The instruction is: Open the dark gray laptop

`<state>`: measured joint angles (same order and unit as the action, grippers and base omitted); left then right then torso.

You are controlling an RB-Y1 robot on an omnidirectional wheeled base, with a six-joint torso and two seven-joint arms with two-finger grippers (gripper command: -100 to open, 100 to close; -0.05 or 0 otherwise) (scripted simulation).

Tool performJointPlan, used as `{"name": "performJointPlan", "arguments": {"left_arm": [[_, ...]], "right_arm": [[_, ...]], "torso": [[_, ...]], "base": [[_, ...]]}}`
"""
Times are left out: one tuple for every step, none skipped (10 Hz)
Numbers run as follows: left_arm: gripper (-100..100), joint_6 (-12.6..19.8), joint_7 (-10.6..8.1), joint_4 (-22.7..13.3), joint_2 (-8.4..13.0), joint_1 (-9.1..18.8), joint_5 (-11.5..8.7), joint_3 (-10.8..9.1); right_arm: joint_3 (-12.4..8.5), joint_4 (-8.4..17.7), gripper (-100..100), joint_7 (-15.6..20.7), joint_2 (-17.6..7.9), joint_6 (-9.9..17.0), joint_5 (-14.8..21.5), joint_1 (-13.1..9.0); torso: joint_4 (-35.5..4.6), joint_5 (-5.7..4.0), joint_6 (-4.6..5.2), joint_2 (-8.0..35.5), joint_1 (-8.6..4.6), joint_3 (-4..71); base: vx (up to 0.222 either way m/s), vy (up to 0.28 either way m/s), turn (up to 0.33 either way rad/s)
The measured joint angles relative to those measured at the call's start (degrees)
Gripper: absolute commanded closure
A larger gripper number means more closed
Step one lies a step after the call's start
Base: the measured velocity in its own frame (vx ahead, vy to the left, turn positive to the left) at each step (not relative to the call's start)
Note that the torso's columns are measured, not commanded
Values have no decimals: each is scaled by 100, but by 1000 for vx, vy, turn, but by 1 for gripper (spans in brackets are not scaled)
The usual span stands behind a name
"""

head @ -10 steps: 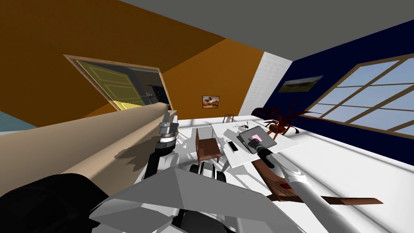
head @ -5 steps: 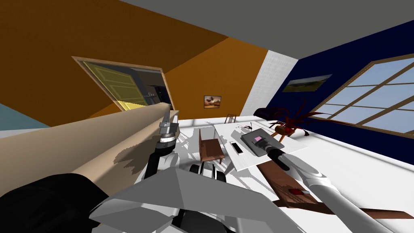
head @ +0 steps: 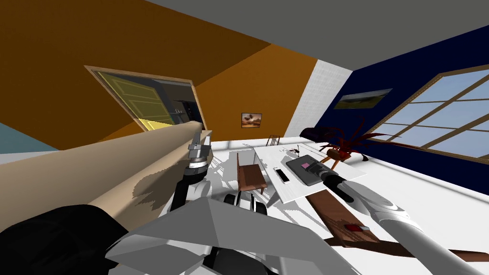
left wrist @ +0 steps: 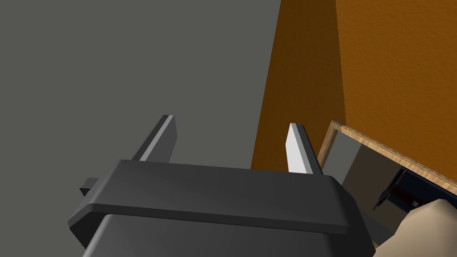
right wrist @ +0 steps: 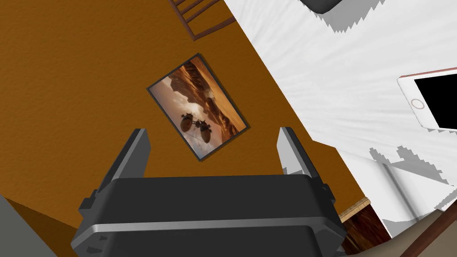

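Note:
The dark grey laptop [head: 297,168] lies flat with its lid down on the white table [head: 291,188], a small pink patch on top. My right gripper [head: 311,166] hovers right over the lid by that patch. In the right wrist view my right gripper [right wrist: 212,131] stands open with nothing between its fingers [right wrist: 288,147], and past them are the table top and an orange wall. My left gripper [head: 196,139] is raised on my left by a long beige piece of furniture [head: 119,162]. In its own wrist view the left gripper [left wrist: 231,121] is open and empty.
A white phone [head: 281,174] [right wrist: 435,100] lies on the table beside the laptop. A brown chair [head: 250,174] stands at the table's left side, a brown wooden piece [head: 339,219] under my right arm. A red plant [head: 346,143] stands beyond the table.
My head view has shifted a little. My right forearm has swung to the right while its hand stays over the laptop lid. The left arm has not moved.

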<state>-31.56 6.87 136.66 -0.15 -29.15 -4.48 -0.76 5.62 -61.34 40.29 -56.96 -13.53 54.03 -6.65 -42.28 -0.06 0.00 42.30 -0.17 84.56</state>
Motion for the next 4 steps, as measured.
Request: {"name": "performJointPlan", "arguments": {"left_arm": [[0, 0, 0, 0, 0, 0, 0, 0], [0, 0, 0, 0, 0, 0, 0, 0], [0, 0, 0, 0, 0, 0, 0, 0], [0, 0, 0, 0, 0, 0, 0, 0]], "right_arm": [[0, 0, 0, 0, 0, 0, 0, 0], [0, 0, 0, 0, 0, 0, 0, 0], [0, 0, 0, 0, 0, 0, 0, 0], [0, 0, 0, 0, 0, 0, 0, 0]], "torso": [[0, 2, 0, 0, 6, 0], [0, 4, 0, 0, 13, 0], [0, 6, 0, -1, 17, 1], [0, 7, 0, -1, 19, 1]], "base": [[0, 0, 0], [0, 0, 0], [0, 0, 0], [0, 0, 0]]}}
